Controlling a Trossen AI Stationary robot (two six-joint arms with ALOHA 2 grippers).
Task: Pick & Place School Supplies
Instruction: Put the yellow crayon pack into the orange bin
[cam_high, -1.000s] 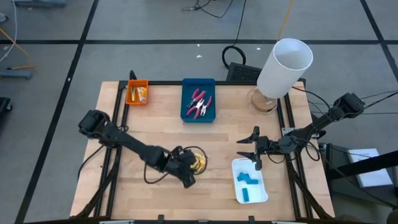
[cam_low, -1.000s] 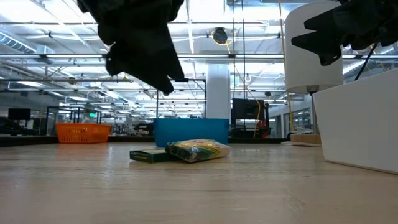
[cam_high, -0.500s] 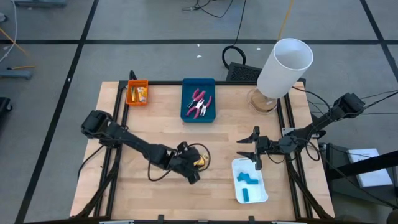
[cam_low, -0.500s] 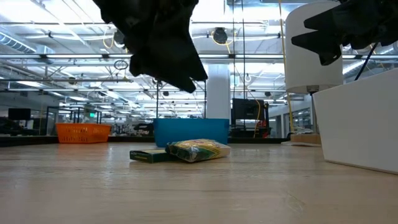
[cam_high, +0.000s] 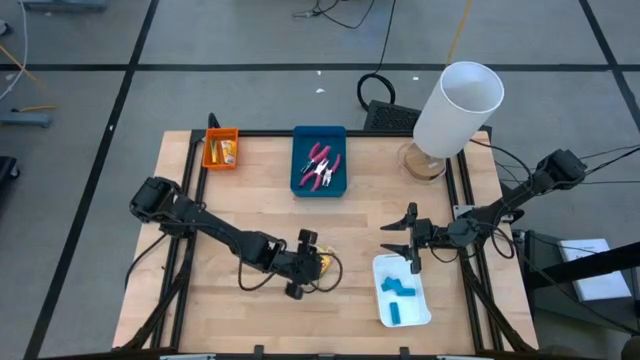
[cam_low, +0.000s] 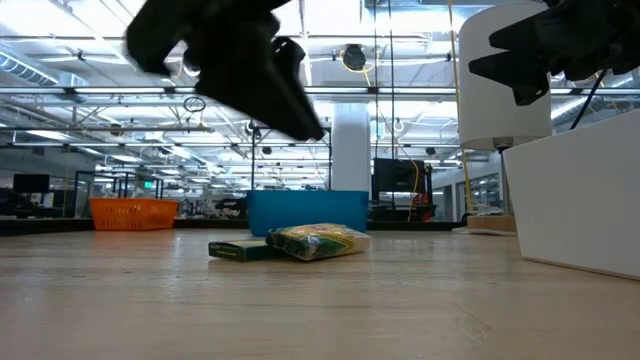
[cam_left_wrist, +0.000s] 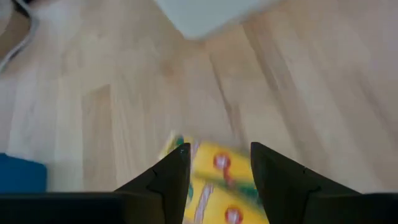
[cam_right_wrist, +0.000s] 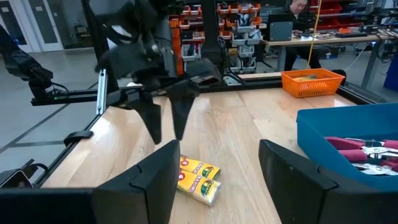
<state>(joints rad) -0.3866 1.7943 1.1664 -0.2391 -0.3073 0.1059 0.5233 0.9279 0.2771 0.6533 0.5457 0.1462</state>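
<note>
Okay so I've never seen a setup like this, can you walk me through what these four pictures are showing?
It is a two-armed robot at a wooden table, sorting school supplies into trays. One picture looks straight down, one sits at tabletop height, and two come from cameras on the wrists. The left claw hovers open just above the yellow crayon packs lying mid-table, holding nothing. The right claw waits open and empty by the white tray, which holds light-blue blocks. At the far edge, a blue tray holds pink-handled pliers, and an orange tray holds small yellow items. The white lamp is only background.
</note>
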